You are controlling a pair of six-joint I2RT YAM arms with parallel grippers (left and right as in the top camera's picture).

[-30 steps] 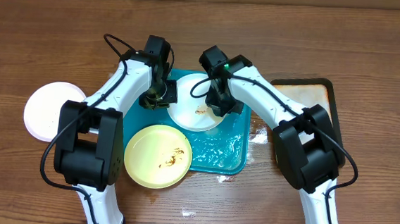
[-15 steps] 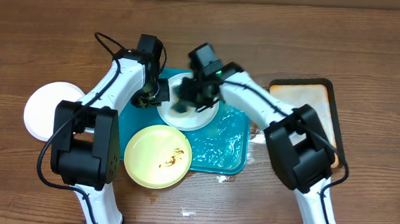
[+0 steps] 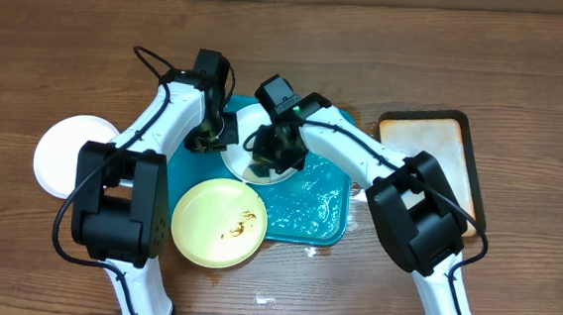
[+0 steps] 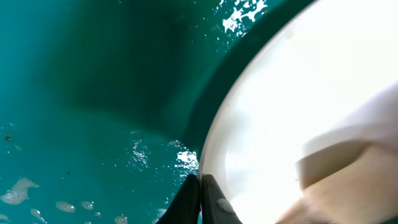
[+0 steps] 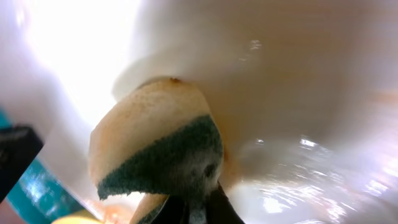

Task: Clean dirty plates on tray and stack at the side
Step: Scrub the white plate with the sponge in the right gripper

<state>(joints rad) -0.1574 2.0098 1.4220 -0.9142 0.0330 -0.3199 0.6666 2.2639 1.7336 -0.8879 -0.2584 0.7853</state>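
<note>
A white plate (image 3: 236, 152) lies on the teal tray (image 3: 310, 207) at its back middle. My left gripper (image 3: 206, 138) is shut on that plate's left rim; the pinch shows in the left wrist view (image 4: 200, 194). My right gripper (image 3: 268, 157) is shut on a yellow and green sponge (image 5: 161, 149) and presses it on the plate's wet face (image 5: 286, 74). A pale yellow plate (image 3: 219, 223) with a brown smear overlaps the tray's front left corner. A second white plate (image 3: 66, 154) lies on the table at the far left.
A black-rimmed tray with a beige inside (image 3: 431, 148) stands to the right of the teal tray. The teal tray's floor is wet and foamy (image 4: 93, 93). Small wet spots lie on the table in front of the tray.
My right gripper has moved left across the white plate with the sponge. The plate has slid a little left, and its brown smear no longer shows. My left gripper stays on the rim.
</note>
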